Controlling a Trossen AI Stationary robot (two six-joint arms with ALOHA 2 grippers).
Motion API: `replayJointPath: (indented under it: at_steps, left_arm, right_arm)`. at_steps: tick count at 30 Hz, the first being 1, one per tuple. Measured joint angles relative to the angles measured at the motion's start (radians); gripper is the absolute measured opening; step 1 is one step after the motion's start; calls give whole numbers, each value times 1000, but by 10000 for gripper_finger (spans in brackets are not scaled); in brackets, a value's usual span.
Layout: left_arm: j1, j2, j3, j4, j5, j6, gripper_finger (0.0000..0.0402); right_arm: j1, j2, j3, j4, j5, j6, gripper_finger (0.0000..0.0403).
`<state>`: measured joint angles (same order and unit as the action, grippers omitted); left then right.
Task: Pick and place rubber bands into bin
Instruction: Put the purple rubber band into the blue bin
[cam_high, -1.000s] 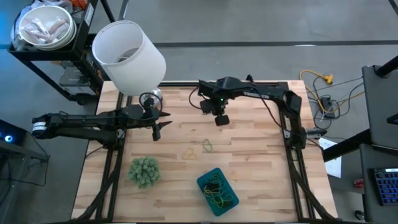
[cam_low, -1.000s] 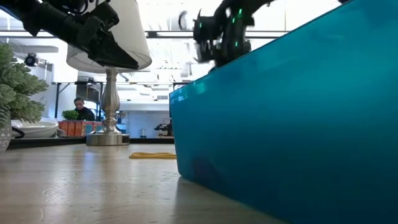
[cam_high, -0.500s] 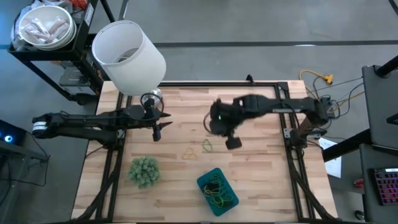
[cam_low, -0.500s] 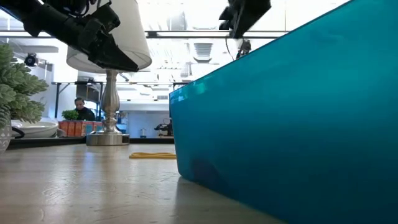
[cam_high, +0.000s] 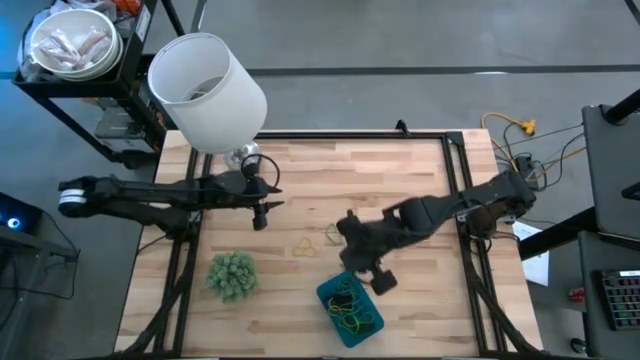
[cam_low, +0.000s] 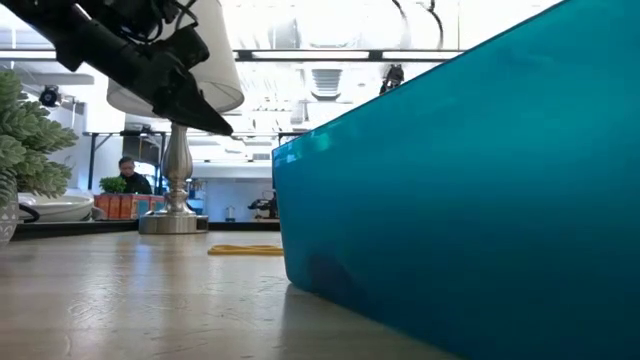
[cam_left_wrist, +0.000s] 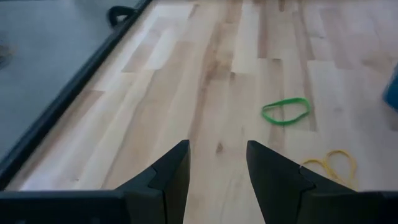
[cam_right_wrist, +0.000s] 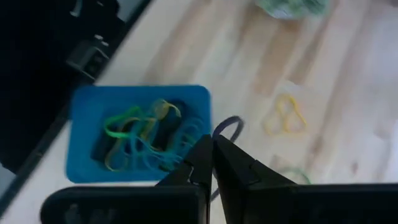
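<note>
while the right gripper (cam_high: 381, 282) hangs just over the far corner of the teal bin (cam_high: 328, 293), its jaws are clenched on a thin dark rubber band (cam_right_wrist: 229, 126) that dangles beside the bin's rim, and a tangle of yellow, green and black bands (cam_high: 349, 305) already lies inside. out on the pale wooden surface (cam_high: 400, 180) a green band (cam_high: 333, 235) and a yellow band (cam_high: 304, 246) lie close together near the middle, with a potted green plant (cam_high: 232, 275) toward the left front. the left gripper (cam_high: 261, 214) waits over the left half with jaws released, below a big white lampshade (cam_high: 206, 90), and far back in the room a person (cam_low: 128, 176) sits behind a table.
</note>
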<state>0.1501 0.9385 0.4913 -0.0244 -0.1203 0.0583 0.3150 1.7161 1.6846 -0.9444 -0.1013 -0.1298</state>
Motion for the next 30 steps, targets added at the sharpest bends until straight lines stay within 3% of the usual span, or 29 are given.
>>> replayJointPath:
  at_steps: [7, 14, 24, 30]
  left_arm:
    - [-1, 60, 3, 22, 61, -37, 143]
    - [-17, 131, -4, 40, 64, -79, 143]
    - [-33, 284, -2, 254, 66, -67, 143]
    - [-33, 337, 1, 371, 66, -43, 143]
  right_arm:
    - [97, 0, -34, 102, 0, 32, 8]
    - [138, 1, -178, 288, 0, 84, 8]
    - [136, 2, -356, 431, 31, 261, 10]
    - [136, 2, -418, 520, 49, 346, 45]
